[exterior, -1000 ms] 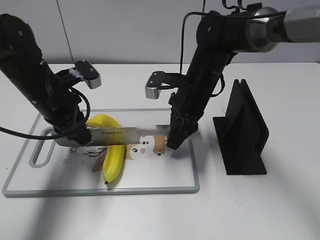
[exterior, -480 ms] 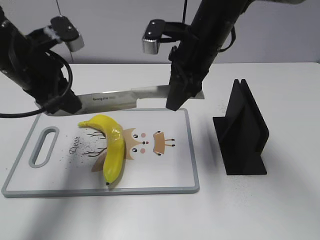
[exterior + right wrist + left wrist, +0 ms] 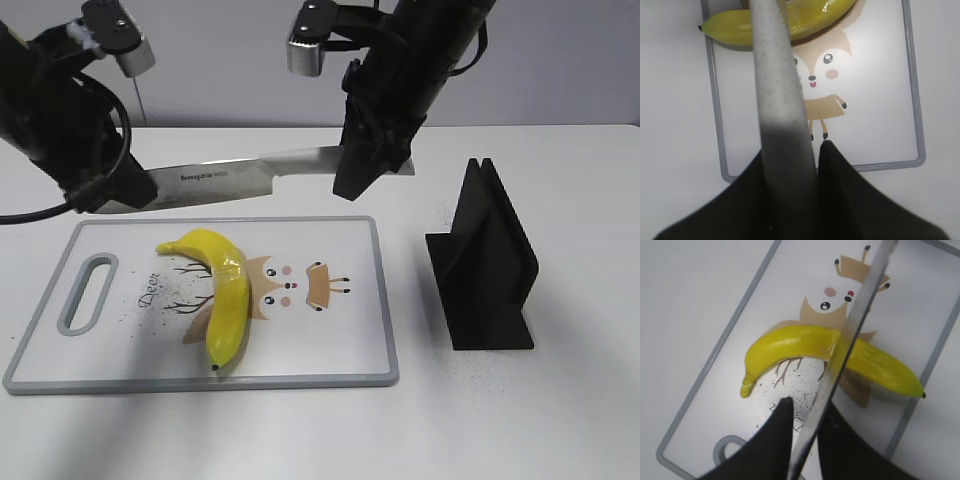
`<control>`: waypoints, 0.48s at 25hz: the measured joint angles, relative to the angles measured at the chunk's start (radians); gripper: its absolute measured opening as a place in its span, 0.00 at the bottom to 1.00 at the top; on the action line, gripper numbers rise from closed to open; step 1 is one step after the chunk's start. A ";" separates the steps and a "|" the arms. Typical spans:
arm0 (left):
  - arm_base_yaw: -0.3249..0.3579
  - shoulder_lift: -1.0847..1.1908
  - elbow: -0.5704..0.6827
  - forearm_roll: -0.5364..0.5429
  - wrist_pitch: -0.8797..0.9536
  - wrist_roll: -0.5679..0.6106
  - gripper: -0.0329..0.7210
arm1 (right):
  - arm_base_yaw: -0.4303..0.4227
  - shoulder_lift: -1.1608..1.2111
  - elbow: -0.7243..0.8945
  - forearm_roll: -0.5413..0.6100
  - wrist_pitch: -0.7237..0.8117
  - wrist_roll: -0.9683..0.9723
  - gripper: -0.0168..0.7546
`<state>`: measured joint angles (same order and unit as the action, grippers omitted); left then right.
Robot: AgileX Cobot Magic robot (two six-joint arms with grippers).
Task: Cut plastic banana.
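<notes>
The plastic banana (image 3: 226, 292) lies on the white cutting board (image 3: 335, 345), yellow and curved, with a seam across its middle. A kitchen knife (image 3: 240, 175) hangs level in the air above the board's far edge. My left gripper (image 3: 112, 198) is shut on its tip end and my right gripper (image 3: 356, 182) is shut on its handle end. In the left wrist view the blade (image 3: 852, 325) crosses over the banana (image 3: 790, 347) from between the jaws (image 3: 807, 427). In the right wrist view the knife (image 3: 774, 75) runs from the jaws (image 3: 792, 157) over the banana (image 3: 730, 27).
A black knife stand (image 3: 488, 268) is on the table to the right of the board. The board has a handle slot (image 3: 88, 292) at its left end and a printed cartoon animal (image 3: 290, 285) in the middle.
Both grippers have lifted the knife off the banana and carried it up and toward the back of the board. The banana has stayed in place on the board.
</notes>
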<state>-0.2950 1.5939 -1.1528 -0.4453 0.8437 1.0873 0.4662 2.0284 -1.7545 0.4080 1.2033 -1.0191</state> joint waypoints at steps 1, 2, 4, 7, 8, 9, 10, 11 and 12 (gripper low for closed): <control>0.000 0.000 0.000 -0.002 -0.002 0.005 0.21 | 0.000 0.000 0.000 0.001 0.003 0.002 0.29; 0.000 0.000 0.000 -0.002 -0.015 0.005 0.27 | 0.000 -0.001 0.000 0.004 0.006 0.004 0.29; 0.007 0.000 0.000 -0.002 -0.051 -0.002 0.47 | -0.001 -0.003 0.000 0.012 0.019 0.018 0.26; 0.014 0.000 0.001 0.004 -0.083 -0.014 0.79 | -0.007 -0.004 0.000 -0.001 0.024 0.046 0.23; 0.014 0.000 0.002 0.004 -0.088 -0.016 0.86 | -0.008 -0.004 0.000 -0.013 0.022 0.053 0.23; 0.014 0.000 0.002 0.004 -0.098 -0.017 0.91 | -0.008 -0.004 0.000 -0.024 0.022 0.057 0.23; 0.014 0.000 0.003 0.004 -0.109 -0.017 0.94 | -0.010 -0.004 0.000 -0.034 0.022 0.059 0.23; 0.015 0.000 0.003 0.004 -0.125 -0.017 0.95 | -0.011 -0.004 0.000 -0.042 0.022 0.061 0.23; 0.018 -0.001 0.003 0.005 -0.138 -0.018 0.96 | -0.011 -0.004 0.000 -0.049 0.021 0.063 0.23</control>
<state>-0.2769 1.5927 -1.1496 -0.4401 0.7056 1.0694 0.4548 2.0241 -1.7545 0.3586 1.2244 -0.9566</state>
